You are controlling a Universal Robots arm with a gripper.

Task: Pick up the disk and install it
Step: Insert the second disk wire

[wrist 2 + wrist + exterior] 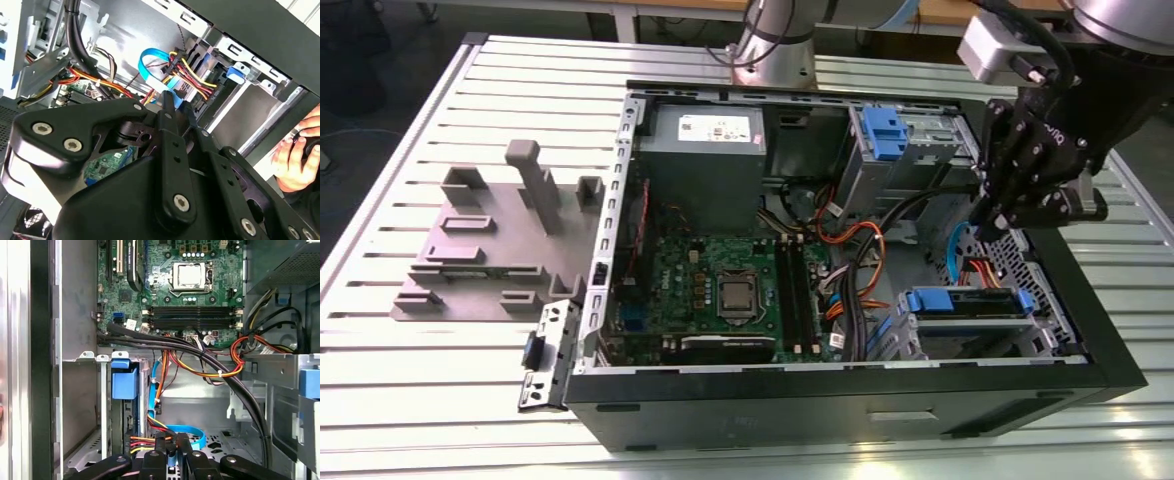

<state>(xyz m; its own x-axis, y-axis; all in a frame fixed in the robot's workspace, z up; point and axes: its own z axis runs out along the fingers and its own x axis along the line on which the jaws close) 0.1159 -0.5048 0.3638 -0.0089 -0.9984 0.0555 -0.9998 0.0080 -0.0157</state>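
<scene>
Looking across the scene, we see a slatted metal counter [427, 400] carrying an open black computer case [854, 410] that lies on its side, and a grey moulded fixture [480, 250] resting on the slats just beside it on the exterior view's left. Above the case's far side rises the arm [1121, 40], bent over the corner on the exterior view's right. Inside the case we make out the grey power supply [707, 165] with its white sticker, and near it the green motherboard [720, 285], a silver-topped processor in the socket in the middle. Bundles of black, orange and yellow wiring run between the board and the drive bays. The claw [998, 222] hangs over that wiring; in both wrist views its black fingers [160, 442] stand drawn close together with only a sliver between them, and we see nothing gripped there. The disk [967, 301] sits apart from the claw, slotted into the metal drive cage at the case's near corner on the exterior view's right, with the blue front of its carrier facing up, out of the case's open side; in the first wrist view that blue front [124, 382] shows at the cage's mouth. A flat blue data cable [195, 432] loops just past the fingertips. In the second wrist view, a person's hand [292, 152] rests outside the case's edge.
</scene>
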